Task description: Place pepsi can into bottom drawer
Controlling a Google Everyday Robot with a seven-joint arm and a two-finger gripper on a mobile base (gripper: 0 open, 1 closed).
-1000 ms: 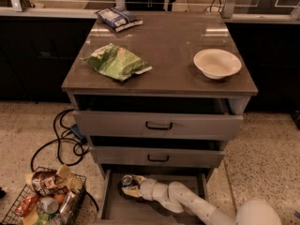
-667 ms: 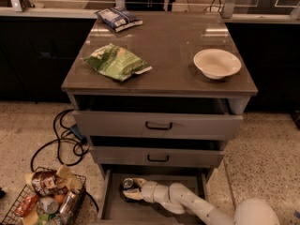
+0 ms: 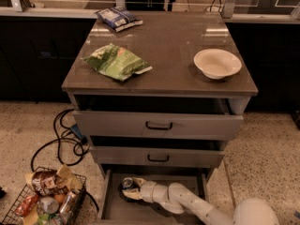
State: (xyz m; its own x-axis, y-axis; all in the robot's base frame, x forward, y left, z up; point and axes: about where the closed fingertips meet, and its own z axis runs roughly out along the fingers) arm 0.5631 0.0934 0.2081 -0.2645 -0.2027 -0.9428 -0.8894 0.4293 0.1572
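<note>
A brown-topped bench [image 3: 173,43] is filling the middle of the frame, standing on a pale speckled floor [image 3: 267,149], with dark cupboards [image 3: 33,60] running behind it across the upper part of the picture. On the top, a green snack bag [image 3: 117,62] is lying left of centre, a blue-and-white snack bag [image 3: 117,18] is sitting near the far edge at upper left, and a white bowl [image 3: 217,63] is resting at the right, well apart from both bags.

Under the top, two grey drawers with black handles, the top drawer [image 3: 117,124] and the middle drawer [image 3: 122,156], are each standing slightly pulled out. The bottom drawer [image 3: 115,209] is hanging open at the lower centre, showing a plain grey floor.

A white arm [image 3: 187,201] is reaching in from the lower right, and the claw [image 3: 130,189] is lying low inside the bottom drawer, near its back left. It is letting go of the pepsi can [image 3: 127,183], whose silver top is facing upward, so the can is sitting within that drawer.

At the lower left, a wire basket [image 3: 18,210] packed with wrappers and tins is standing on the floor, and a black cable [image 3: 58,142] is looping beside the bench.
</note>
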